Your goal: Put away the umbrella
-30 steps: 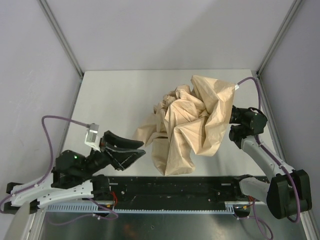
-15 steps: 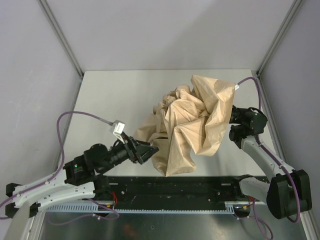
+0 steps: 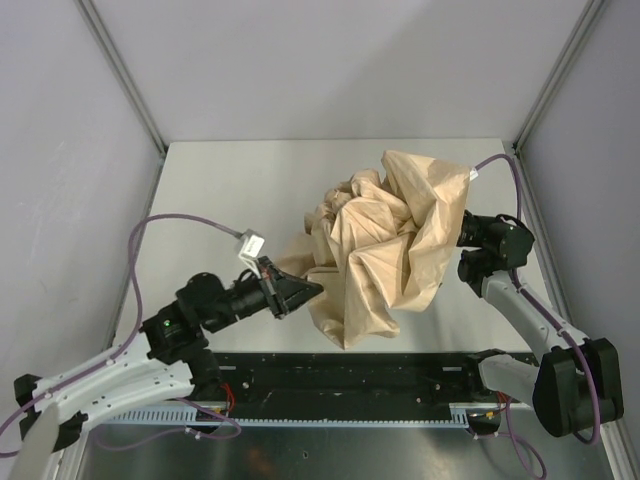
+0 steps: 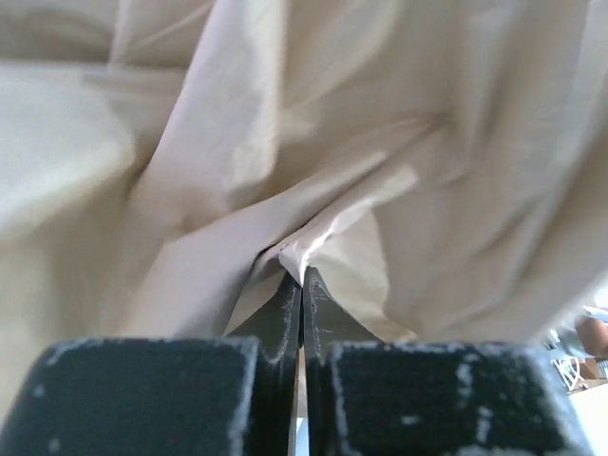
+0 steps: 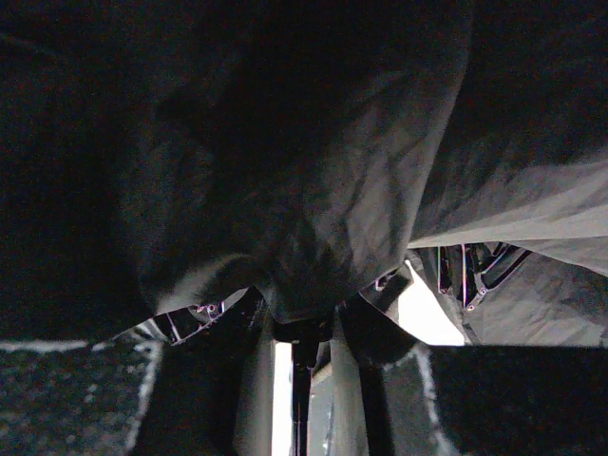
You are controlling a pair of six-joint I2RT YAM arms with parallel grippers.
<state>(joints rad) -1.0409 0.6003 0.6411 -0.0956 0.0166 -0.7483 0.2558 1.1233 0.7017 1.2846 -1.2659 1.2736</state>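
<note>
The umbrella [image 3: 385, 245] is a crumpled heap of beige-tan fabric held up in the air above the white table [image 3: 220, 190]. My left gripper [image 3: 300, 292] is at the heap's lower left edge. In the left wrist view its jaws [image 4: 302, 277] are shut, pinching a thin fold of the fabric [image 4: 313, 242] at their tips. My right gripper [image 5: 304, 332] sits under the canopy on the heap's right side, so the top view shows only its wrist [image 3: 490, 240]. Its fingers [image 5: 375, 328] flank a thin black shaft [image 5: 302, 380] and grip it. The handle is hidden.
A black rail [image 3: 350, 375] runs along the near edge between the arm bases. Purple cables [image 3: 140, 250] loop above the left arm and by the right wrist. Grey walls with metal posts [image 3: 125, 80] close in the table on three sides.
My left arm has swung right to the fabric's lower left edge and its open jaws have closed on a fold. The right arm and the heap have hardly moved.
</note>
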